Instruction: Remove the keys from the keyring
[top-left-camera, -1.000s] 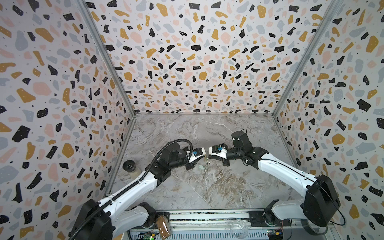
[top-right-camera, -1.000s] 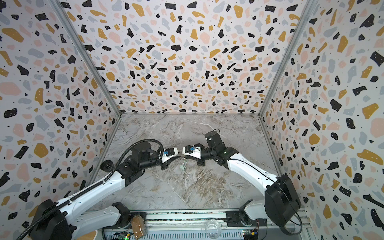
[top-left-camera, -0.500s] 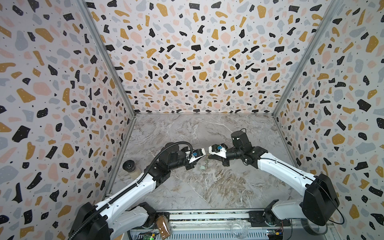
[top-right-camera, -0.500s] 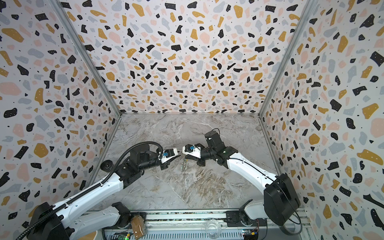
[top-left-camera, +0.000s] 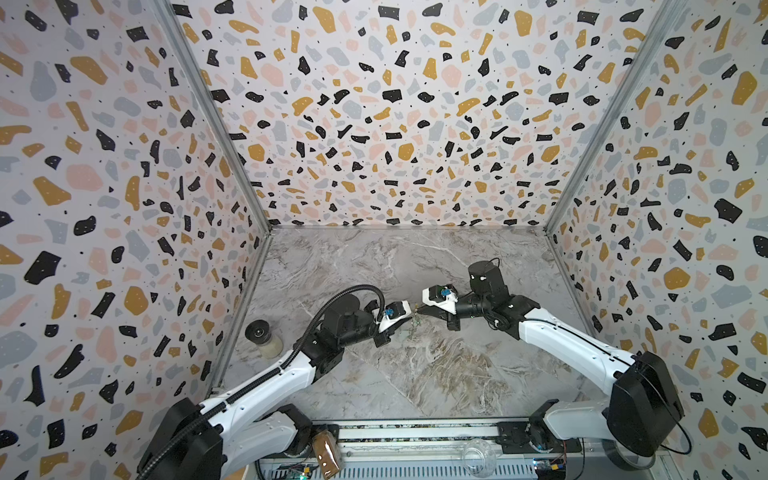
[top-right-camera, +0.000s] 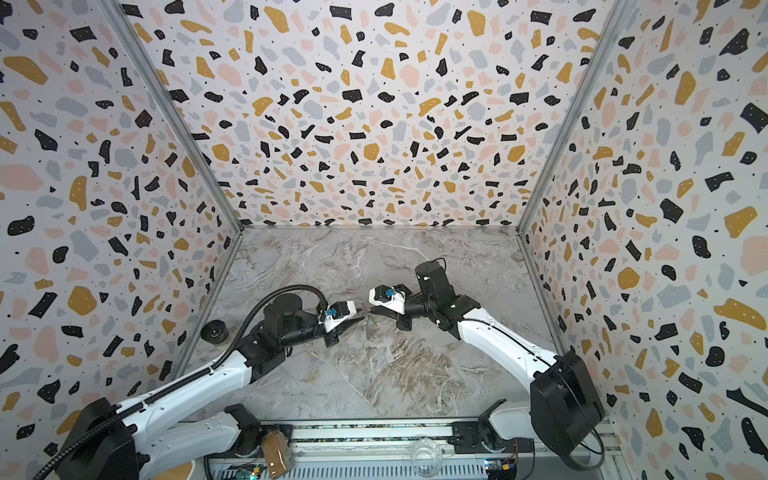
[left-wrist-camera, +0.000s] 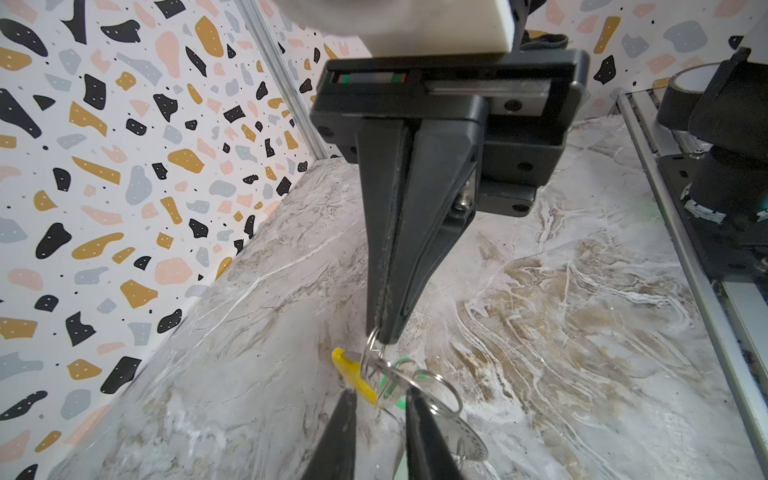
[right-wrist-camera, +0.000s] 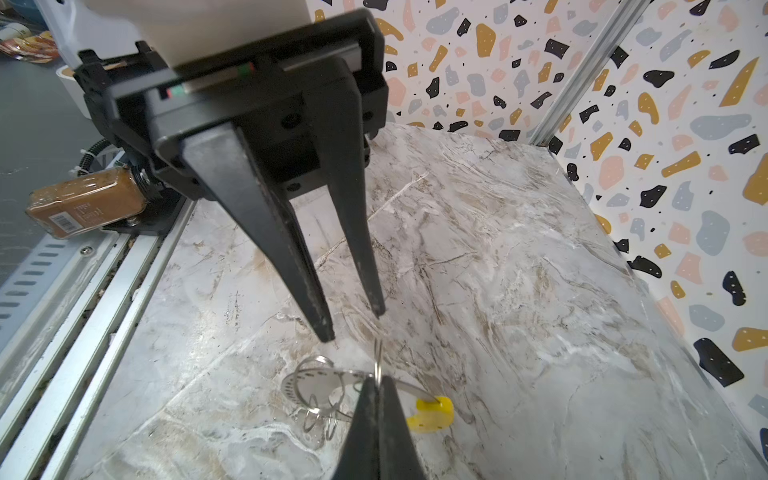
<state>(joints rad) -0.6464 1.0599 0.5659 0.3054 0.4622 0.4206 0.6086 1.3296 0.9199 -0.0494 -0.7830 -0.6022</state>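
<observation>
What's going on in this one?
A keyring with a yellow sleeve hangs well above the marble table. The right end effector is shut on a small split ring in the bunch, holding it up; the left end effector is open, tips close beside it. The keys hang there too, not yet off.

I see terrazzo-speckled walls (top-left-camera: 374, 124), grey-brown marbled floor (top-left-camera: 436, 374), silver keyring (right-wrist-camera: 291, 380) with yellow sleeve (right-wrist-camera: 432, 413), silver split ring (right-wrist-camera: 378, 357), green tag (left-wrist-camera: 400, 403).
</observation>
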